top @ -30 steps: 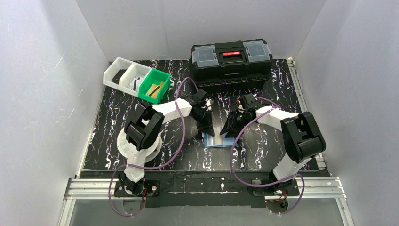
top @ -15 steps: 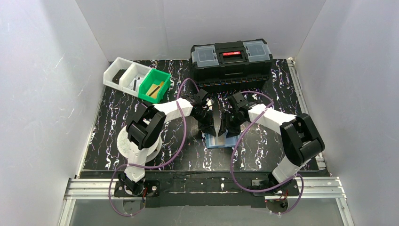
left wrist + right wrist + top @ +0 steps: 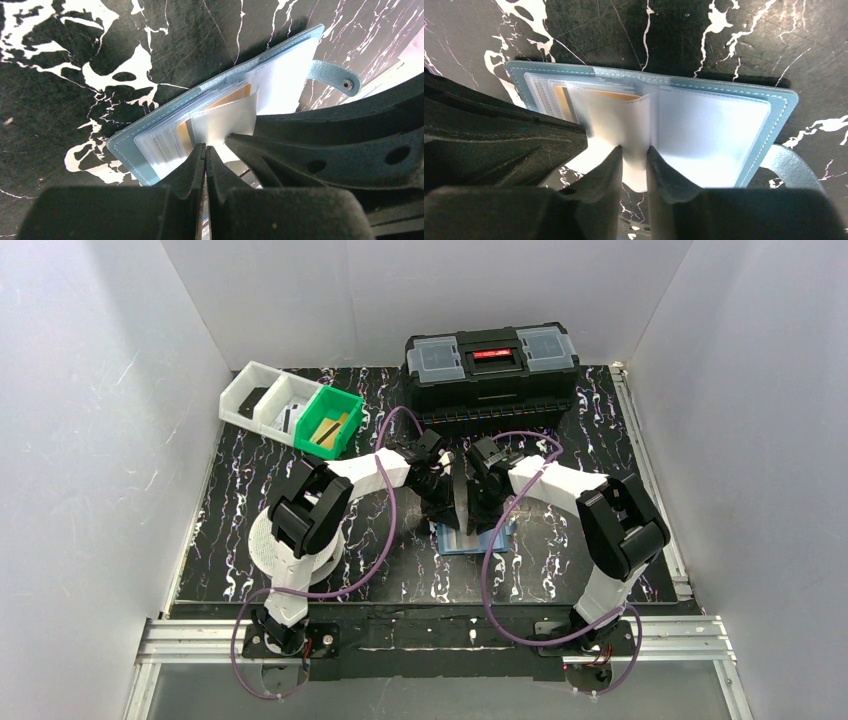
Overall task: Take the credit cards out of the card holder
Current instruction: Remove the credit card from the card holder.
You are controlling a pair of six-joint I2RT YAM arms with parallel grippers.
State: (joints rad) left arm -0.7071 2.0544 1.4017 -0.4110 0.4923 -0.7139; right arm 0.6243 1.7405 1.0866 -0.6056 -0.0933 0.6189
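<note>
The blue card holder (image 3: 462, 543) lies open on the marbled black table, with both grippers on it. In the left wrist view its clear sleeves fan out above the blue cover (image 3: 125, 150), and an orange-tan credit card (image 3: 232, 95) shows inside one. My left gripper (image 3: 206, 148) is shut, its tips pressed against the sleeves. My right gripper (image 3: 634, 150) is narrowly open, with its tips on a loose clear sleeve leaf (image 3: 611, 120) at the holder's fold. The orange-tan card (image 3: 560, 97) sits behind that leaf. From above, the left gripper (image 3: 447, 512) and the right gripper (image 3: 480, 516) almost touch.
A large black toolbox (image 3: 492, 365) stands at the back centre. A green bin (image 3: 328, 422) and white bins (image 3: 262, 395) sit at the back left. The holder's snap strap (image 3: 789, 160) sticks out on its right side. White walls enclose the table.
My right gripper has turned in place next to the left one over the holder's fold, and its jaws have narrowed. The left gripper has stayed shut in place.
</note>
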